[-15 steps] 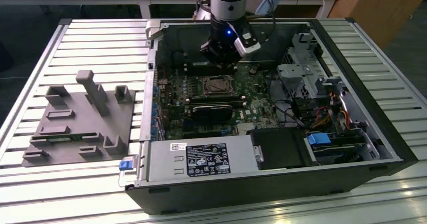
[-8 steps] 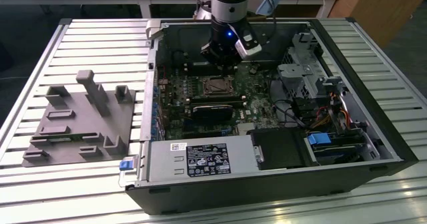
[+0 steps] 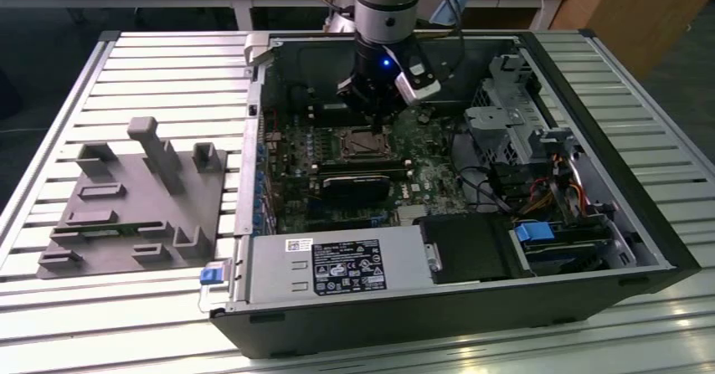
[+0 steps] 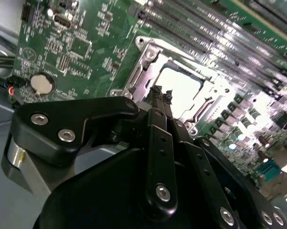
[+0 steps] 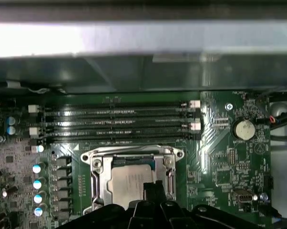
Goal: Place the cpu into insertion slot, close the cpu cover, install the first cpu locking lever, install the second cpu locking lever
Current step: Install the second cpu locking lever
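Note:
The cpu [image 5: 130, 180] lies flat in the insertion slot [image 3: 363, 145] on the green board, and its pale metal top [image 4: 181, 88] shows in both wrist views. The silvery cpu cover [image 5: 134, 155] lies down around it, with the chip showing through its cut-out centre. Thin metal lever rods [image 5: 93, 183] run along the socket's sides. My gripper [image 3: 374, 121] hangs just above the socket's far edge inside the open computer case. Its black fingers [image 4: 156, 125] are pressed together with nothing between them, and the gripper [image 5: 153, 187] tips sit over the chip's edge.
Long black memory slots [image 5: 119, 121] and a coin battery [image 5: 243, 129] lie beside the socket. A black heatsink block [image 3: 357, 181], a power supply [image 3: 335, 265] and a drive cage [image 3: 514, 123] crowd the case. A grey fixture [image 3: 134, 198] stands on the slatted table at the exterior view's left.

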